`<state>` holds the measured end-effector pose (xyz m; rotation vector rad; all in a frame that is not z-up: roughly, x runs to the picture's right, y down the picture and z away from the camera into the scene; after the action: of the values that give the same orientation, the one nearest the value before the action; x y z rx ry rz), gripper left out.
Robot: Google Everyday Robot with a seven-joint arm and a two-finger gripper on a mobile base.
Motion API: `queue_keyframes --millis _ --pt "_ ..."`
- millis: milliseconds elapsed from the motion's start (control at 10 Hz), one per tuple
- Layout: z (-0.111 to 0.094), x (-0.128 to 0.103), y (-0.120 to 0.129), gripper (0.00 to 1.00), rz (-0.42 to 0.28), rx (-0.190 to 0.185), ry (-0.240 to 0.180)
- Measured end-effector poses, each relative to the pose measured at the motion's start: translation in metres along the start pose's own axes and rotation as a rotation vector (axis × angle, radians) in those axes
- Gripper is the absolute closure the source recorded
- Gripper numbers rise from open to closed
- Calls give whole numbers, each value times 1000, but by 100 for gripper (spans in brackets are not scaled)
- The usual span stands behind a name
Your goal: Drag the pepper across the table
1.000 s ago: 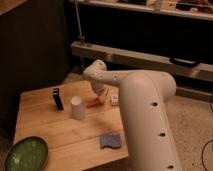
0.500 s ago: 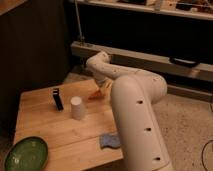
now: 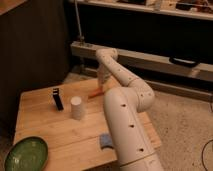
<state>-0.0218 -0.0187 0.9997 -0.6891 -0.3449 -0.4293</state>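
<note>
The pepper (image 3: 95, 93), small and orange-red, is seen against the light wooden table (image 3: 45, 125) near its far edge, right of the white cup. My gripper (image 3: 103, 84) hangs down from the white arm (image 3: 125, 80) at the pepper's right end. I cannot tell whether it touches the pepper. The arm covers the right part of the table.
A white cup (image 3: 76, 107) stands mid-table, left of the pepper. A black upright object (image 3: 58, 99) stands further left. A green plate (image 3: 25, 154) sits at the front left corner. A blue item (image 3: 105, 141) lies near the front edge. A metal shelf rail (image 3: 165, 62) runs behind the table.
The gripper and the pepper have shifted a little toward the table's far edge. The arm's big link has swung left, covering more of the table's right side.
</note>
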Motion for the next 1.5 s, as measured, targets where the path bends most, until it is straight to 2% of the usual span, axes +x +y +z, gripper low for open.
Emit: queue_keyframes --millis 100,200,500,600,800,900,1000,1100,1300,1500 --pt "1 3 3 85 -5 -2 -7" --pt "-4 6 6 85 -9 10 -10" --pt "-2 12 18 85 -10 31 -9" --pt "1 14 25 85 2 44 6" --pt "6 14 37 85 20 76 68" --pt "8 12 45 85 29 108 109" --pt "9 11 51 85 28 120 127" --pt "9 10 60 85 34 119 132" --pt "9 10 58 85 27 121 141" --pt "11 6 67 85 12 139 151"
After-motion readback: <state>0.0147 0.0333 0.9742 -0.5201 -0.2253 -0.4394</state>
